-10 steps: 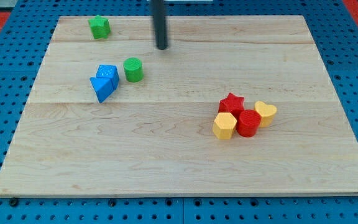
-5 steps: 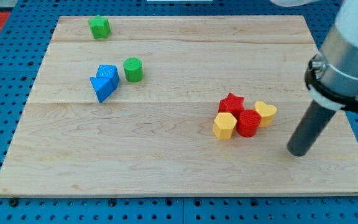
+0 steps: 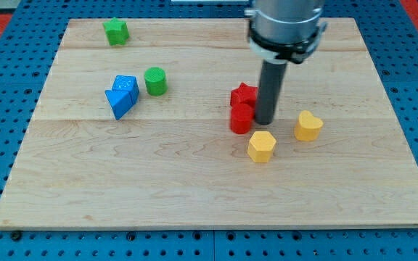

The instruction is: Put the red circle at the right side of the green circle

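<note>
1. Right of the red circle (image 3: pixel 241 119), my tip (image 3: pixel 265 121) presses against its side; it is a bare rod, so nothing grasps.
2. Touching the circle from above sits the red star (image 3: pixel 244 95).
3. Near, apart: yellow hexagon (image 3: pixel 261 146), yellow heart (image 3: pixel 308 126).
4. Well to the view's left waits the green circle (image 3: pixel 155 80); I judge most of the push remains.
</note>
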Controlling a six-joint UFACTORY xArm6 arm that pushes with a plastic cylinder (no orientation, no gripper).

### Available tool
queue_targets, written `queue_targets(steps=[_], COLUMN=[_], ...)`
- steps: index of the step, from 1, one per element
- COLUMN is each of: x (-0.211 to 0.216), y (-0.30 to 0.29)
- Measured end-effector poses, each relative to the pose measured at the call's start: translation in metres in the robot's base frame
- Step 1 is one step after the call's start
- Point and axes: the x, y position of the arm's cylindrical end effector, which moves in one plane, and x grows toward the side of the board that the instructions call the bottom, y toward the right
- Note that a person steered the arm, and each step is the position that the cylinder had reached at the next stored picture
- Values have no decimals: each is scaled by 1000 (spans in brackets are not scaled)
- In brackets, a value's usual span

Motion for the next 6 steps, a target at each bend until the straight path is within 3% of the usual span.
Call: queue_targets(steps=[1, 2, 3, 5, 6], x=[4, 29, 28, -46, -43], y=[-51, -48, -86, -109, -116])
